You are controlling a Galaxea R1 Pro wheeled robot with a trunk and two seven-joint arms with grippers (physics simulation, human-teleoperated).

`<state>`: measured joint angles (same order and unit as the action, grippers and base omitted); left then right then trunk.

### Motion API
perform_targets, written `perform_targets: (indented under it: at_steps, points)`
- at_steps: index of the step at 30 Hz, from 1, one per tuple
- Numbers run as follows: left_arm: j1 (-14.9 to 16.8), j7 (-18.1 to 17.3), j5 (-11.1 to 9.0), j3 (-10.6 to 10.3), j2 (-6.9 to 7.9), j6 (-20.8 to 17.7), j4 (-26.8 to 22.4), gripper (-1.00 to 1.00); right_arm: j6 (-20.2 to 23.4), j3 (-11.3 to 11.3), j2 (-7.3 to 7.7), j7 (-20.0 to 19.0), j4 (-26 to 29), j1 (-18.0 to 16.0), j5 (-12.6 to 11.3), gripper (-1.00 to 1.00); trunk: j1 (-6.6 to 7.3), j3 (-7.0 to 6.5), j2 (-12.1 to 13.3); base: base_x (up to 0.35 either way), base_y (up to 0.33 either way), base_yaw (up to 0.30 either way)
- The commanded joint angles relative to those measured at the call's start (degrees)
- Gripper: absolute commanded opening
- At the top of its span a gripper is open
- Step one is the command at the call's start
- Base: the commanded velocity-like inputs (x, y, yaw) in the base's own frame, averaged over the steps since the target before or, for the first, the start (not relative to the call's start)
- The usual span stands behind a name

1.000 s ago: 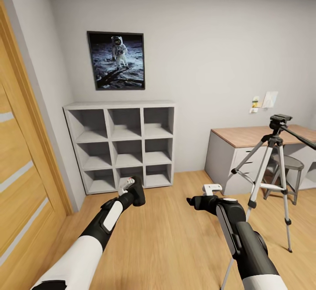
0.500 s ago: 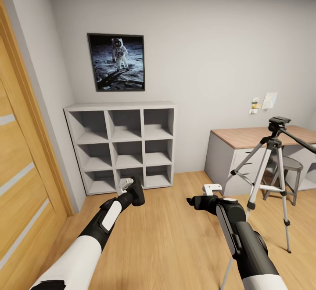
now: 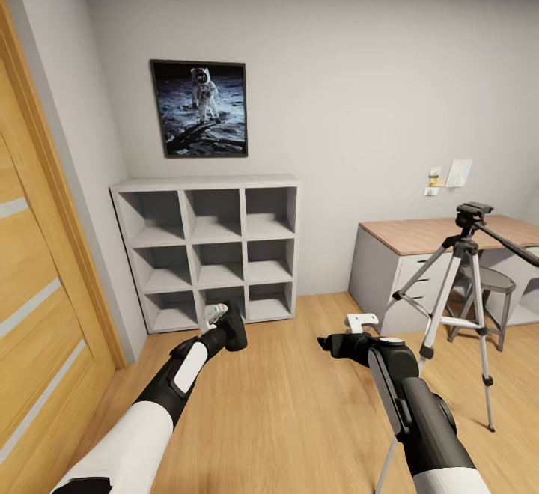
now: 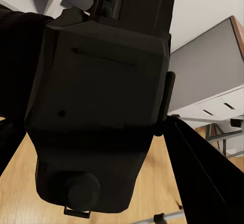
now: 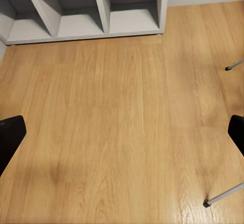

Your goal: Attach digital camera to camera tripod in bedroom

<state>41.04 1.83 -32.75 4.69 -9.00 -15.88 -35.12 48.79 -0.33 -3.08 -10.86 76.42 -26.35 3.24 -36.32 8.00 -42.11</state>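
Observation:
In the head view my left gripper (image 3: pixel 229 327) is shut on the digital camera (image 3: pixel 233 328), a small black chunky body held low in front of the grey shelves. Seen from the left wrist, the camera (image 4: pixel 101 107) is very close, its round knob toward the floor and a dark finger on either side. The camera tripod (image 3: pixel 463 284) stands at the right on thin silver legs, its black head and pan handle level with the desk top. My right gripper (image 3: pixel 330 344) hangs open over the floor, left of the tripod. Two tripod feet (image 5: pixel 231 66) show in the right wrist view.
Grey cubby shelves (image 3: pixel 211 247) stand against the back wall under an astronaut picture (image 3: pixel 199 108). A wooden door (image 3: pixel 37 284) runs along the left. A wood-topped desk (image 3: pixel 419 236) with a stool (image 3: pixel 490 284) is behind the tripod. Light plank floor (image 3: pixel 299 404) lies ahead.
The whole head view has shifted slightly: the tripod and the picture sit a little lower and further left, so the camera moved. Both arms keep their pose, and the left grip is unchanged.

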Motion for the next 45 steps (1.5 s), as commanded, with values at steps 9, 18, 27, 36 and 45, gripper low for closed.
perform_targets:
  at_steps: [9, 18, 27, 36, 45]
  points:
    - [0.02, 0.16, -0.65, 0.23, -0.06, -0.47, -0.17, -1.0, 0.26, -0.01, -0.02, -0.37, 0.06, -0.09, 0.36, 1.0, 1.09, -0.81, 1.94, 0.0, 0.0, 0.0]
    - [0.03, 0.13, -0.52, 0.23, -0.16, -0.4, -0.5, -1.0, 0.15, -0.03, -0.05, -0.46, 0.12, -0.07, 0.41, 1.0, 1.09, -0.81, 1.94, 0.0, 0.0, 0.0]
    - [0.04, 0.0, -0.51, 0.23, -0.05, -0.43, -0.23, -1.0, 0.09, -0.02, 0.02, -0.5, 0.14, -0.04, 0.51, 1.0, 1.09, -0.81, 1.94, 0.133, 0.011, 0.0]
    - [0.05, -0.06, -0.7, 0.23, 1.01, -0.56, -0.25, -1.0, 0.05, -0.02, -0.12, -0.38, 0.04, -0.05, 0.38, 1.0, 1.09, -0.81, 1.94, 0.303, 0.04, 0.0]
    - [0.01, -0.07, -0.63, 0.23, 1.16, -0.64, -0.37, -1.0, -3.04, -0.02, 0.35, -0.35, -9.03, -0.03, 0.53, 1.0, 1.09, -0.81, 1.94, 0.32, 0.022, 0.0]
